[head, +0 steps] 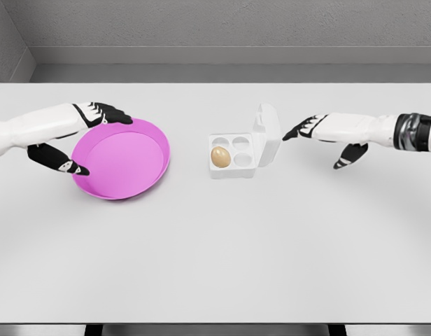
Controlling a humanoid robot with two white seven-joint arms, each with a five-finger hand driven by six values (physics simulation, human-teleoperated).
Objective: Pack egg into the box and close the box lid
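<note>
Fingers of left hand spread over left rim of pink bowl, thumb low at rim, no firm grip visible. Fingers of right hand extended, loosely open, holding nothing, tips pointing toward raised lid, just short of it. Egg sits in front-left cell of white box, mid-desk. Lid upright along box's right side.

Matt pink bowl, matt white box
</note>
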